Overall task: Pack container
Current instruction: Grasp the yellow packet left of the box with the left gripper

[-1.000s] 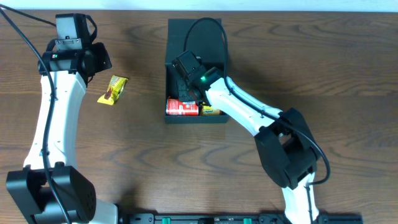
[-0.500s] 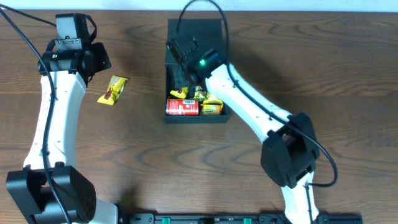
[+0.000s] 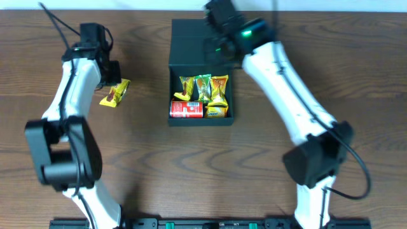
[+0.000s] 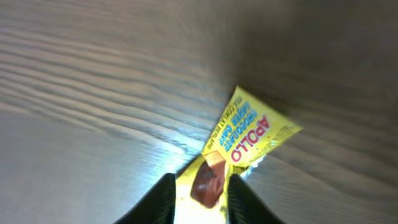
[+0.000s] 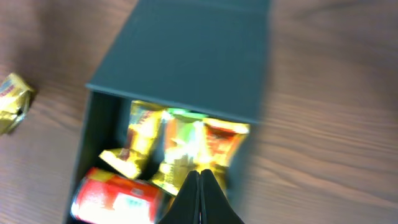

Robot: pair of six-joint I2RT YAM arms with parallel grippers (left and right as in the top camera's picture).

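The black container [image 3: 202,122] stands open at the table's middle, its flap lid lying back; it also shows in the right wrist view [image 5: 186,56]. Inside stand four snack packets [image 3: 203,89] [image 5: 180,149] and a red can [image 3: 186,109] [image 5: 118,196]. My right gripper [image 3: 216,46] [image 5: 200,177] is shut and empty, above the lid and the box's far end. A loose yellow snack packet [image 3: 114,92] [image 4: 249,134] lies on the table left of the box. My left gripper [image 3: 109,79] [image 4: 202,186] is opening above the near end of that packet.
The loose packet also shows at the left edge of the right wrist view [image 5: 12,99]. The brown wooden table [image 3: 146,165] surrounds the box. The arm bases stand at the front left and front right.
My right gripper has risen out of the box and moved back over the lid, leaving the packets inside. My left gripper has come down towards the loose yellow packet and begun to open.
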